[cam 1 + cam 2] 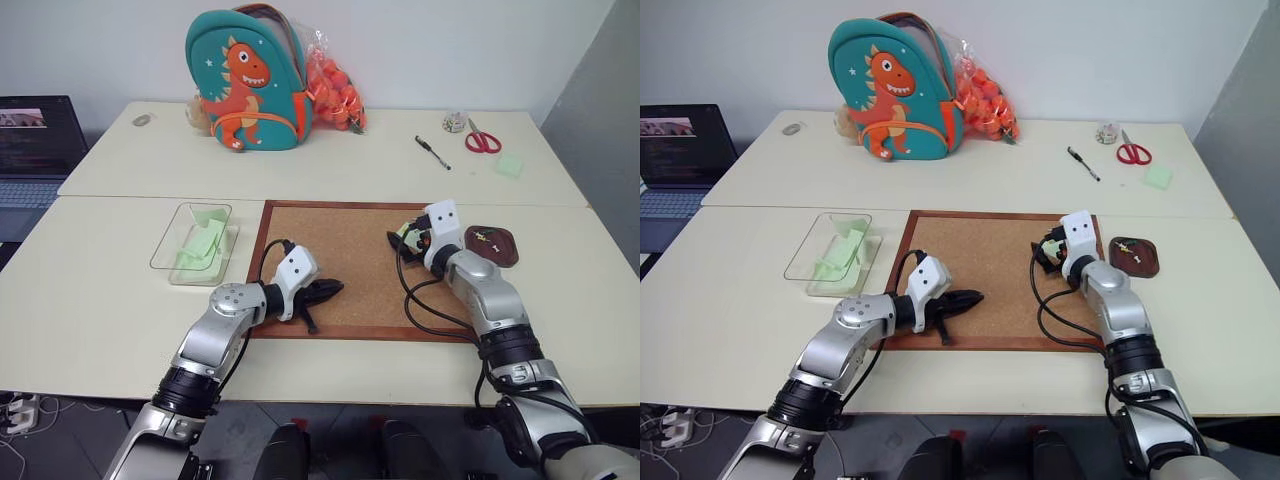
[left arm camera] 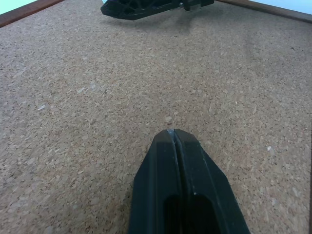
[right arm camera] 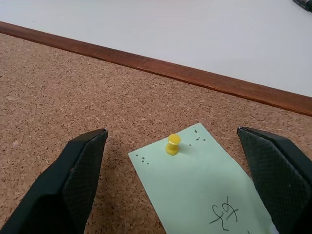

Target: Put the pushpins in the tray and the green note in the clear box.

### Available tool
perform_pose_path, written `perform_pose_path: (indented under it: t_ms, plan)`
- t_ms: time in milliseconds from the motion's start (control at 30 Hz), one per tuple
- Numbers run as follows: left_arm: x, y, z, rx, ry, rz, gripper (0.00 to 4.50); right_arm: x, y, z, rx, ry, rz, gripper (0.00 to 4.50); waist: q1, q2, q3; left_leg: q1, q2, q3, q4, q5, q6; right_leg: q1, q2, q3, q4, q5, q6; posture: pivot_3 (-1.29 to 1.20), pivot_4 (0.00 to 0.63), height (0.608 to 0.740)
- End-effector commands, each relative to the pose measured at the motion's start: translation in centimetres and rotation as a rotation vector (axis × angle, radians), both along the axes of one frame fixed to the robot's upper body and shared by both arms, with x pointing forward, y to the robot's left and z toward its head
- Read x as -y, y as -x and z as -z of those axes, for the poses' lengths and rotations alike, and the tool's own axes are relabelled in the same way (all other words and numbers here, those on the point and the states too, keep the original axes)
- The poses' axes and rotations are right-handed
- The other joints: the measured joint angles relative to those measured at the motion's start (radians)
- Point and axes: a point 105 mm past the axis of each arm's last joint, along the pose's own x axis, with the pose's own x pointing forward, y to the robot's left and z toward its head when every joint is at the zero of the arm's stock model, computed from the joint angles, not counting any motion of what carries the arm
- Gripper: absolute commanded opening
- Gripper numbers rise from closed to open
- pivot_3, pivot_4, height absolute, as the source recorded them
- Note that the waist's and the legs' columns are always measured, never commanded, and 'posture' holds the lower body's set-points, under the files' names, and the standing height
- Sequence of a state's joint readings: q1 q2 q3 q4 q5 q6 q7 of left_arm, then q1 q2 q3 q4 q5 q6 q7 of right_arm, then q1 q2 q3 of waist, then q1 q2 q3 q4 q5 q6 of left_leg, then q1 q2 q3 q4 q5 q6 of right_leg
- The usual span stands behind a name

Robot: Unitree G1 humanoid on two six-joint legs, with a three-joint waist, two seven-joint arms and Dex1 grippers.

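Right gripper [image 3: 173, 146] fingers wide, hiding the green note [image 3: 204, 187] from overhead; yellow pushpin [image 3: 172, 144] between. Left gripper [image 2: 171, 132] fingers pressed together.

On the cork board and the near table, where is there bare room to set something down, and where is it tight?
Bare: the cork board between the left gripper and right gripper, and the table strip left of the clear box. Tight: the board's right corner, where the open right gripper straddles a yellow pushpin on the green note, beside the tray.
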State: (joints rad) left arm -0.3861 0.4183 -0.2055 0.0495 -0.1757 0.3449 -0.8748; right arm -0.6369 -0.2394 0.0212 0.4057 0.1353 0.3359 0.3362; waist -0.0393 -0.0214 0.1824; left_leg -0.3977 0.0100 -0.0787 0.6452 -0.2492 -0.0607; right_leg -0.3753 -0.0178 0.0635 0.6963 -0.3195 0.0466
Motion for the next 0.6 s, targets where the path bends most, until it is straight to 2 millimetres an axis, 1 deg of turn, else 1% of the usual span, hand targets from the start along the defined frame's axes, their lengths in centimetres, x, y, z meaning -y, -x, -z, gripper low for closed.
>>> perform_pose_path:
  t_ms: [33, 267, 467, 600]
  plan:
    - [0.00, 0.47, 0.55, -0.019, -0.016, 0.007, 0.00, 0.38, -0.53, -1.62, 0.064, -0.007, 0.016, 3.55, 0.000, 0.000, 0.000, 0.000, 0.000, 0.000, 0.000, 0.000, 0.000, 0.000, 0.000, 0.000, 0.000, 0.000, 0.000, 0.00, 0.150, 0.740]
    - [-0.02, 0.67, 0.76, -0.024, -0.022, 0.013, 0.00, 0.56, -0.66, -1.20, 0.058, 0.005, 0.024, 2.22, -0.002, 0.000, 0.000, 0.000, 0.000, 0.000, 0.000, 0.000, 0.000, 0.000, 0.000, 0.000, 0.000, 0.000, 0.000, 0.00, 0.150, 0.740]
    - [-0.04, 0.80, 0.83, -0.028, -0.022, 0.014, 0.00, 0.46, -0.75, -1.37, 0.072, 0.001, 0.028, 1.14, -0.002, 0.000, 0.000, 0.000, 0.000, 0.000, 0.000, 0.000, 0.000, 0.000, 0.000, 0.000, 0.000, 0.000, 0.000, 0.00, 0.150, 0.740]
    - [-0.03, 0.95, 0.97, -0.033, -0.024, 0.015, 0.00, 0.33, -0.77, -1.48, 0.078, -0.003, 0.024, 0.31, -0.002, 0.000, 0.000, 0.000, 0.000, 0.000, 0.000, 0.000, 0.000, 0.000, 0.000, 0.000, 0.000, 0.000, 0.000, 0.00, 0.150, 0.740]
